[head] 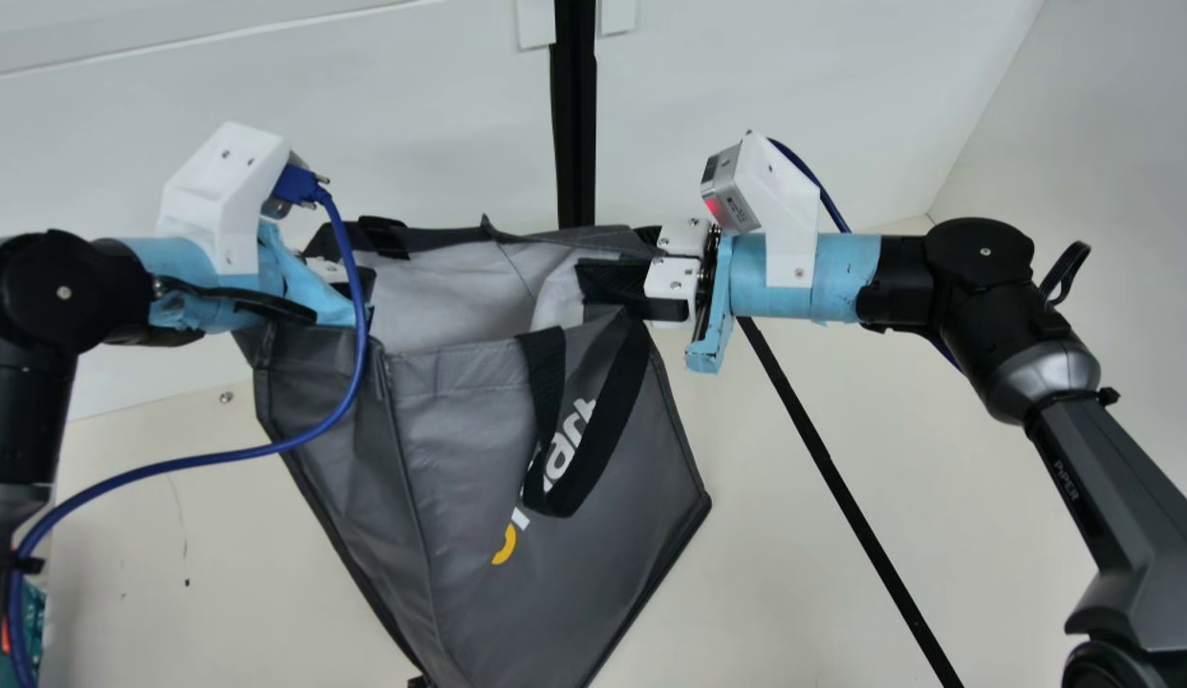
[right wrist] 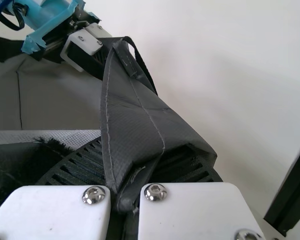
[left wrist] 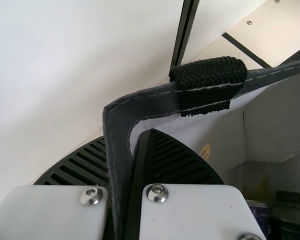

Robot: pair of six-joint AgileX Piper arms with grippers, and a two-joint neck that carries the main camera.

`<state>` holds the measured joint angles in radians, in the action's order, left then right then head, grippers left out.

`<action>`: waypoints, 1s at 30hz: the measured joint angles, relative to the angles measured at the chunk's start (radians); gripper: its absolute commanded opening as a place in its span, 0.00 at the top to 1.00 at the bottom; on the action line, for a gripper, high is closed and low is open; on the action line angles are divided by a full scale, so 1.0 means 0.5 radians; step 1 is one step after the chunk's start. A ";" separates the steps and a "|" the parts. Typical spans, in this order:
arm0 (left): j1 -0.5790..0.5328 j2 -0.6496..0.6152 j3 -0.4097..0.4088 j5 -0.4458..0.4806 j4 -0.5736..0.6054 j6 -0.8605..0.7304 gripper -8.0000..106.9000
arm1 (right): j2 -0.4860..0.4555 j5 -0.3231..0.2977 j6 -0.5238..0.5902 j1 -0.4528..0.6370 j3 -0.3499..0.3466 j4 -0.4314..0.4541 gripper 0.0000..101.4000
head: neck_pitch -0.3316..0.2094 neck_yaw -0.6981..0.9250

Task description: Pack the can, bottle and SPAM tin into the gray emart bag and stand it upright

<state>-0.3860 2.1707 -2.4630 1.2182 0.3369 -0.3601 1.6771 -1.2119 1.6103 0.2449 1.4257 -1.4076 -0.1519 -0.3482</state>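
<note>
"Between the two arms, what is the status of the gray emart bag (head: 479,411)?"

"Mouth open, held by its rim at two corners. Left claw (left wrist: 126,150): closed on one corner. Right claw (right wrist: 140,170): closed on the folded cloth of the other."

"Contents?"

"Left wrist view: dark bottle (left wrist: 289,215) with ribbed black cap inside, beside a purple-printed container (left wrist: 259,215); can or SPAM tin, cannot tell. Third item unconfirmed."

"Progress?"

"Packing looks well advanced, perhaps complete. Left, as judged: settle the base on the worktop (head: 794,592), then release. Cannot tell whether it bears weight."

"Materials?"

"Smooth gray cloth, stitched dark edging, pale lining. Panels crease and taper toward the bottom. Black webbing handle (head: 544,368) droops in a flat loop over the front."
</note>
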 measured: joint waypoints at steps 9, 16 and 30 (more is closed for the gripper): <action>-0.041 -0.044 0.028 0.004 0.011 0.029 1.00 | -0.047 -0.013 -0.192 -0.045 0.000 -0.041 1.00 | 0.000 0.003; -0.087 -0.084 0.031 0.004 0.011 0.066 1.00 | -0.113 -0.023 -0.333 -0.070 0.005 -0.056 1.00 | 0.000 0.000; -0.140 -0.161 0.161 -0.001 0.131 0.027 1.00 | -0.260 -0.026 -0.501 0.058 -0.120 0.014 1.00 | 0.000 0.000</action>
<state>-0.4558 2.0900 -2.3827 1.2178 0.4024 -0.3465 1.5471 -1.2247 1.3597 0.2739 1.3655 -1.4008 -0.1519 -0.3482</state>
